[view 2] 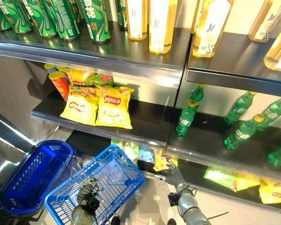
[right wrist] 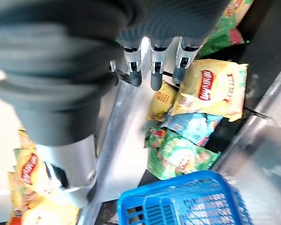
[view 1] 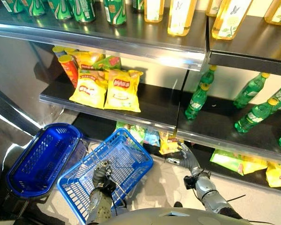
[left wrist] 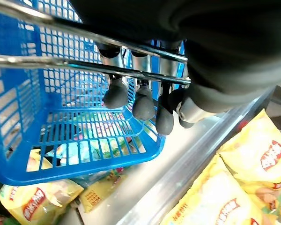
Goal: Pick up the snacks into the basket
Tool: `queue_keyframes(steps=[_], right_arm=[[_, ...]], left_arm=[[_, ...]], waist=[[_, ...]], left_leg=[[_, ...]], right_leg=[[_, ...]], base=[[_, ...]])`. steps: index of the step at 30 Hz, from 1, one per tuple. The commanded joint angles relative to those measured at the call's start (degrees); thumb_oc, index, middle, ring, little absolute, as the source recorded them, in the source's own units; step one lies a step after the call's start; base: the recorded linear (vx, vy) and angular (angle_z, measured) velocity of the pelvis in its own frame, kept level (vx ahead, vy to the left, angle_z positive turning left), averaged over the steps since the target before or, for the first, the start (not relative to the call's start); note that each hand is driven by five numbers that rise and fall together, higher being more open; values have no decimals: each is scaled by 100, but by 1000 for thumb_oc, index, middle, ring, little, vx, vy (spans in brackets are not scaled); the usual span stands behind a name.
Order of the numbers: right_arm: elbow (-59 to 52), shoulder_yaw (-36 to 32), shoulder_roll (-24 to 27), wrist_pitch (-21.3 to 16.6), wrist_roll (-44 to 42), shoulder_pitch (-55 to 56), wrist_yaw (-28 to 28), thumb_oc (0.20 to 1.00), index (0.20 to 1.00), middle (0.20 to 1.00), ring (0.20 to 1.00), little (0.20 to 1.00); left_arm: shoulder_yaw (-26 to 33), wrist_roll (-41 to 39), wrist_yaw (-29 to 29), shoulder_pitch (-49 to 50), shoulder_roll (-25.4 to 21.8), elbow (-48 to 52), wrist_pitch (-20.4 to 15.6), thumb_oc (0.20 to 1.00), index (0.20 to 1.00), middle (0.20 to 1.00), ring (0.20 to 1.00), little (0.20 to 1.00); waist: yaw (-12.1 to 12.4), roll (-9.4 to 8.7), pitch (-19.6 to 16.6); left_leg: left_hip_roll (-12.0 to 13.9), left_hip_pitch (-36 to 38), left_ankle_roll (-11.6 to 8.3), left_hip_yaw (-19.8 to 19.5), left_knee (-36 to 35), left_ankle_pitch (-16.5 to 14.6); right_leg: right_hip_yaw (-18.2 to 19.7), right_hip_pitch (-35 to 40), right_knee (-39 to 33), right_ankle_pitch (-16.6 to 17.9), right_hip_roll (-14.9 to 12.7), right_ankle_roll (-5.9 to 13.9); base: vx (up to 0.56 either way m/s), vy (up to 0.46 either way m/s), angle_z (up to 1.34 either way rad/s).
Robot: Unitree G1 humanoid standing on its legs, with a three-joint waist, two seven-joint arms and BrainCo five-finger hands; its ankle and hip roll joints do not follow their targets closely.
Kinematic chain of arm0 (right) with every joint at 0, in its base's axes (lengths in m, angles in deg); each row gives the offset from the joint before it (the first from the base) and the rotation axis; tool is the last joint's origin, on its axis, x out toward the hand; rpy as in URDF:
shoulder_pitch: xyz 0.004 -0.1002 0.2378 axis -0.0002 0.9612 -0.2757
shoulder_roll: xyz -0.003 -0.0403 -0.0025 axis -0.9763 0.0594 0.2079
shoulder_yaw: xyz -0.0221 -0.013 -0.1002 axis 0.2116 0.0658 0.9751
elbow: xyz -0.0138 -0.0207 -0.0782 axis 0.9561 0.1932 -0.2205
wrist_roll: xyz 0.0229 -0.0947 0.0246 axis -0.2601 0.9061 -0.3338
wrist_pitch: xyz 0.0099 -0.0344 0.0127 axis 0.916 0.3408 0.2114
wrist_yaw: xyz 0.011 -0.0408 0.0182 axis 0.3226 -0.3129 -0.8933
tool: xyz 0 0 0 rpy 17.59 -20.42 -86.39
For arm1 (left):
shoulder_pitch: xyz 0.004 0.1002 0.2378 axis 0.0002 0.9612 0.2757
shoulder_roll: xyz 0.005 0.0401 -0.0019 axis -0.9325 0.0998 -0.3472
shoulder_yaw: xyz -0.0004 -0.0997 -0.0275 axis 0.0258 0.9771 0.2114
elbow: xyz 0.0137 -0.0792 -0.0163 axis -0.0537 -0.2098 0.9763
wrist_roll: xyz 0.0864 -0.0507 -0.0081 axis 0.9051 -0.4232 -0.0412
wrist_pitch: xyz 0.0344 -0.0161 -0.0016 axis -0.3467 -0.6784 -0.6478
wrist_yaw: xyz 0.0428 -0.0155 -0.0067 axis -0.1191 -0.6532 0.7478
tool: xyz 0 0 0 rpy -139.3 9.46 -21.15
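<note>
Both hands busy: left hand (view 1: 102, 174) fingers clamp the basket (view 1: 126, 154) handle; right hand (view 1: 183, 157) fingers apart at the bottom shelf (view 1: 225, 176) edge.

You can't see the tops of the green cans (view 1: 84, 9) and yellow bottles (view 1: 180, 16); the picture's edge cuts them. The shelf (view 1: 145, 105) above hides most of the bottom-shelf snack bags (view 1: 143, 133). The dark blue basket (view 1: 40, 159) looks empty.

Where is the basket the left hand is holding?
The light blue basket hangs from the left hand, low and centre-left in the eye views, beside the darker blue basket.
</note>
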Motion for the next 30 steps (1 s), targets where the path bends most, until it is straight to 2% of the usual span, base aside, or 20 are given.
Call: queue_keyframes(steps=[1,3,4,13,15,17,23,30], right_arm=[[-344,133,-86,-303,-155,-432,-9,1000,1000,1000,1000,1000],[-350,153,-75,-305,-178,-487,-11,1000,1000,1000,1000,1000],[-345,191,-40,-301,-161,-591,-3,1000,1000,1000,1000,1000],[-965,251,153,-347,-258,-724,-21,1000,1000,1000,1000,1000],[-1121,266,198,-363,-245,-772,-10,1000,1000,1000,1000,1000],[-1963,185,357,-479,-418,-924,-30,1000,1000,1000,1000,1000],[-2900,-88,374,-667,-911,-1233,-15,1000,1000,1000,1000,1000],[-3245,-464,284,-806,-1277,-1699,169,1000,1000,1000,1000,1000]], left_arm=[[-76,363,191,-438,-355,959,-659,200,200,200,200,200],[-78,320,181,-484,-368,1033,-660,200,200,200,200,200],[-96,275,157,-567,-377,1162,-679,200,200,200,200,200],[-56,274,-165,-911,-421,1676,-823,200,200,200,200,200],[-52,294,-194,-927,-423,1696,-821,200,200,200,200,200],[-72,282,-241,-935,-426,1798,-847,200,200,200,200,200],[-63,107,-230,-836,-416,1730,-811,200,200,200,200,200],[-138,-77,-79,-626,-457,1828,-734,200,200,200,200,200]], waist=[[172,-228,322],[175,-217,350],[191,-196,435],[157,-120,603],[155,-114,621],[170,-107,637],[203,-112,555],[285,-92,459]], left_leg=[[-418,-825,485,-154,1041,-543],[-409,-1063,482,-181,1268,-598],[-382,-1424,470,-212,1669,-691],[-285,-2587,444,-262,2695,-910],[-280,-2673,445,-272,2782,-930],[-269,-2852,454,-297,2938,-971],[-276,-2896,477,-332,2938,-1000],[-301,-2877,494,-378,2878,-999]], right_leg=[[131,-770,1311,-298,-262,63],[130,-976,1532,-374,-289,42],[82,-1272,1881,-509,-341,14],[47,-2418,3066,-894,-452,-118],[31,-2489,3144,-921,-460,-124],[-8,-2696,3336,-991,-514,-132],[-21,-2752,3369,-1032,-520,-134],[-82,-2727,3346,-1052,-527,-125]], base=[[-225,14,38],[-143,8,27],[-106,4,17],[-92,3,10],[-41,-2,5],[-23,-2,6],[11,-5,5],[18,1,6]])
